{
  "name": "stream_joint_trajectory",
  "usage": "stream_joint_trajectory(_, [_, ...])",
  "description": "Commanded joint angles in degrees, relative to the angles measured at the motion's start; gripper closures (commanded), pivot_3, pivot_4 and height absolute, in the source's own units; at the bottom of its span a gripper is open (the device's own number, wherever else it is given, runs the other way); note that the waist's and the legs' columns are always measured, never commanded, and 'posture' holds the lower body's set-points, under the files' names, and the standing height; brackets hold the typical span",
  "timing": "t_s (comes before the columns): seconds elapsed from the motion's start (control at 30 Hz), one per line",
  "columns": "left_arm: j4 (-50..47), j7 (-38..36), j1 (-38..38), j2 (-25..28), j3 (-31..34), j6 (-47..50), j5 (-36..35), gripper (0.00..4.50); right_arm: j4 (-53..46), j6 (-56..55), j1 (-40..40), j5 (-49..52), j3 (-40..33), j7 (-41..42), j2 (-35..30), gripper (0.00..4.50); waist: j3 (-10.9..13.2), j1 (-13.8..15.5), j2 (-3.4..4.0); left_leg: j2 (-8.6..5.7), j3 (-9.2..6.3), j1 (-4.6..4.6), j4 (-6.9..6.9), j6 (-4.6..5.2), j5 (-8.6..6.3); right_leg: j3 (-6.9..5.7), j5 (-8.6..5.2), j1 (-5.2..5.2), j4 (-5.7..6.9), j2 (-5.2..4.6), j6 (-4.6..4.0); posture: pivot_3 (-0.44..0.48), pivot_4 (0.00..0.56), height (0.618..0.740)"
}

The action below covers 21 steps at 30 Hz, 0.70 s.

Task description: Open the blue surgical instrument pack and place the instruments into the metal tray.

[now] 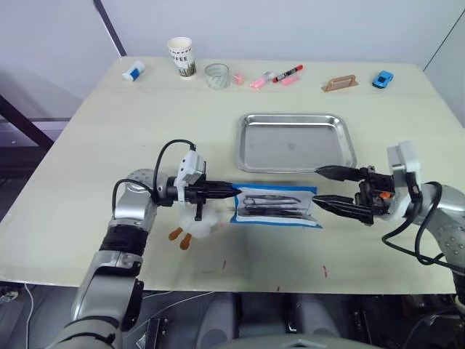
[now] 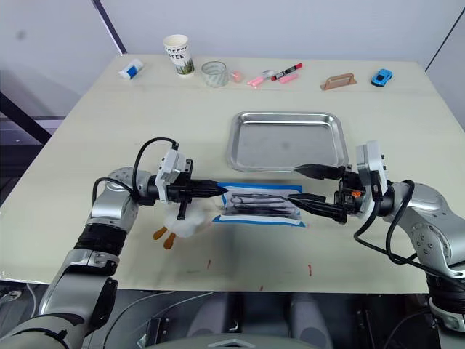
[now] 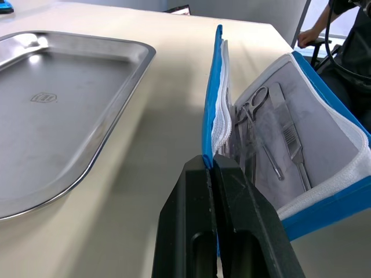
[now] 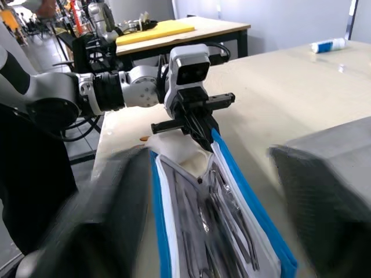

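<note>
You are working on a pale wooden table [image 1: 94,153] set against a grey wall. The blue surgical instrument pack [image 1: 277,205] lies open near the front edge, just in front of the metal tray [image 1: 294,142], which sits bare. The instruments [image 1: 270,206] lie inside the pack on its pale lining. Your left gripper [image 1: 231,192] has its fingers pinched together on the pack's left edge. Your right gripper [image 1: 320,185] holds its fingers spread wide at the pack's right end. A white plush toy [image 1: 200,227] lies under the left arm. Along the far edge stand a paper cup [image 1: 182,57], a glass [image 1: 216,75], markers [image 1: 277,75] and a blue toy car [image 1: 382,78].
</note>
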Motion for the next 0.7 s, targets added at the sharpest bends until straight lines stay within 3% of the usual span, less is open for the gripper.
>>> stream_joint_trajectory(0.03, [-0.09,-1.00,-0.34,-0.38,-1.08,-0.73,0.57,4.50,0.04,-2.45,0.20,-2.10,1.90,0.78,0.71,2.88,0.00,0.07,0.00,0.00,0.00,0.00,0.00,0.00,0.00,0.00,0.00,0.00,0.00,0.00,0.00,0.000,0.150,0.740])
stream_joint_trajectory(0.13, [-0.32,-1.18,-0.38,-0.64,-1.32,-0.62,0.67,4.50,2.40,-5.55,1.00,-6.35,5.58,2.95,0.80,4.33,-0.01,0.16,-0.01,-0.01,0.00,0.00,0.01,0.00,0.00,0.00,0.00,0.00,0.01,0.00,0.00,0.000,0.150,0.740])
stream_joint_trajectory(0.17, [-0.35,-1.20,-0.39,-0.62,-1.35,-0.66,0.67,4.50,2.96,-6.40,1.42,-7.42,6.34,3.57,0.65,4.43,0.00,0.32,-0.01,-0.02,0.00,0.00,0.01,0.00,0.00,-0.01,0.00,0.01,0.01,-0.01,0.00,0.000,0.150,0.740])
stream_joint_trajectory(0.7, [-0.85,-0.76,0.11,-0.59,-1.51,-0.45,0.77,4.50,11.44,-11.82,7.19,-18.17,13.21,6.11,0.09,4.43,-0.01,0.41,-0.01,-0.02,0.00,0.01,0.03,0.00,0.00,-0.01,0.00,0.01,0.01,-0.01,0.00,0.000,0.150,0.740])
